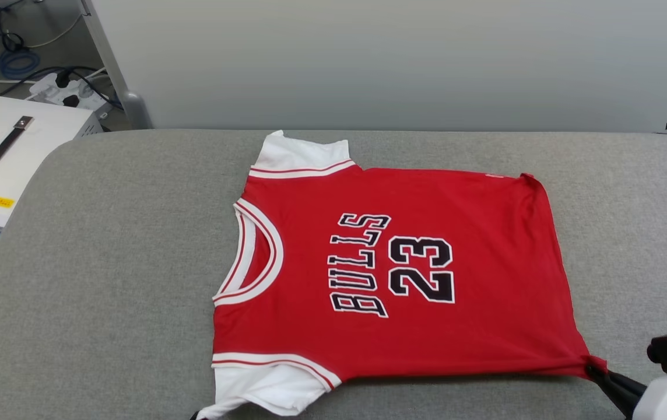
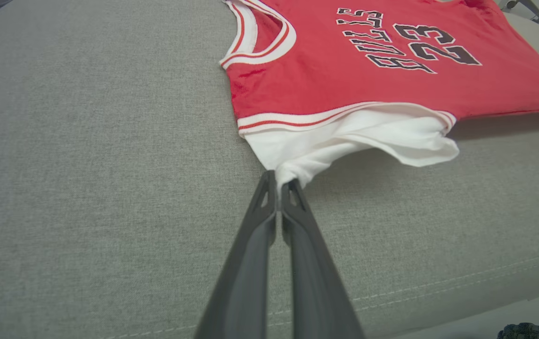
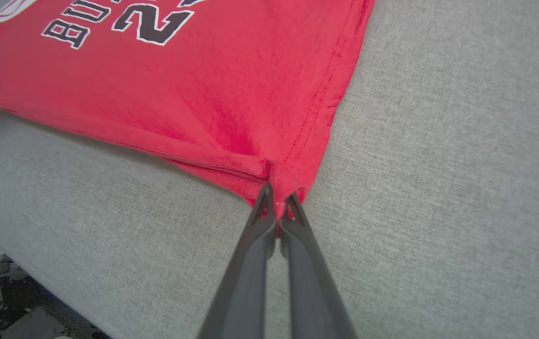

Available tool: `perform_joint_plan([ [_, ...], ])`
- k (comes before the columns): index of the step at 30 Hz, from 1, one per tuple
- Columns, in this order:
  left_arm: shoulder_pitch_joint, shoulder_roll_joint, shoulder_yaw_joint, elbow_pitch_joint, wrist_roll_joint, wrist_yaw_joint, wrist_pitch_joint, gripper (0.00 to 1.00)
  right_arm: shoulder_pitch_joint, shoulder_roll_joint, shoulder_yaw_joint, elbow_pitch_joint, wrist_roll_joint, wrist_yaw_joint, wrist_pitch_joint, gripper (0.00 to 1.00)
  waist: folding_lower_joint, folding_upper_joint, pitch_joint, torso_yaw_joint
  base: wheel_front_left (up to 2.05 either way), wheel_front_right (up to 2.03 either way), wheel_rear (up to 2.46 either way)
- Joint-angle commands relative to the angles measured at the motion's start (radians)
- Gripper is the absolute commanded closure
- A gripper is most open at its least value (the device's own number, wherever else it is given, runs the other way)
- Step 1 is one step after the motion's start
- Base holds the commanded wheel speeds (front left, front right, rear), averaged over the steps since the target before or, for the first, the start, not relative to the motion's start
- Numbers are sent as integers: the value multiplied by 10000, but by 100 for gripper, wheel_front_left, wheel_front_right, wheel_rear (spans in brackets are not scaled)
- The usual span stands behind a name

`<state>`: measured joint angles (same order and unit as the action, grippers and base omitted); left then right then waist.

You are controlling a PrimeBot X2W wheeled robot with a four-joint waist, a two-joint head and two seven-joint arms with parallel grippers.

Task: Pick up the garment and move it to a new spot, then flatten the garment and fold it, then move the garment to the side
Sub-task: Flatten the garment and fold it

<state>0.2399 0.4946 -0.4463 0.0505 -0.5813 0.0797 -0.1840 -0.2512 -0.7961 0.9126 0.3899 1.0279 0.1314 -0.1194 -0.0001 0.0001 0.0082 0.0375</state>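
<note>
Red garment point(image 1: 403, 262) lies flat; left claw point(image 2: 279, 181) is clamped on its sleeve and right claw point(image 3: 276, 200) on its hem corner. Looks like flattening; the fold probably comes next, lifting both corners together.

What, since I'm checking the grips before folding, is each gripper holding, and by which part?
Both hold the shirt: the left gripper pinches the tip of its near white sleeve, the right gripper pinches its near bottom hem corner.

The head view looks forward and down from above the near edge, taking in most of the grey table point(image 1: 106, 262). The left wrist view sits low and close at 7 o'clock, the right wrist view at 5 o'clock; all three share the lettering on the garment point(image 1: 485, 262).
</note>
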Motion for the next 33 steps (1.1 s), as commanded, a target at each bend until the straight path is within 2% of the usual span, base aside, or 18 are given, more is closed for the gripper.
perform_joint_plan([
  [1,226,-23,25,-30,-91,103,32,100,366,-114,-195,-51,85,-7,-79,100,1,-1,-143,87,0,0,0],
  [4,351,-92,-98,-28,-142,82,83,100,935,-169,-561,-184,-31,-7,-4,100,1,-1,-179,90,0,0,0],
  [5,180,-150,-209,66,-103,5,110,100,1224,-35,-1005,-282,-196,-7,123,100,1,-1,-209,60,0,0,0],
  [8,-238,-97,-261,205,31,-129,121,100,1335,164,-1435,-419,-350,-7,294,100,1,-1,-238,23,0,0,0],
  [16,-2092,81,-311,737,265,-867,263,100,1203,408,-2703,-1019,-842,-7,824,100,1,-1,7,-186,0,0,0],
  [20,-3705,93,-297,1377,398,-1323,442,100,821,646,-3305,-1396,-1197,-7,1277,100,1,-1,515,-356,0,0,0],
  [26,-5661,12,-560,2765,532,-1839,520,100,240,1076,-3690,-1558,-1617,-7,1990,100,1,-1,1166,-464,0,0,0],
  [33,-7397,-46,-1136,4641,411,-2074,451,100,-737,1515,-3878,-1067,-1726,-7,2586,100,1,-1,1960,-595,0,0,0],
])
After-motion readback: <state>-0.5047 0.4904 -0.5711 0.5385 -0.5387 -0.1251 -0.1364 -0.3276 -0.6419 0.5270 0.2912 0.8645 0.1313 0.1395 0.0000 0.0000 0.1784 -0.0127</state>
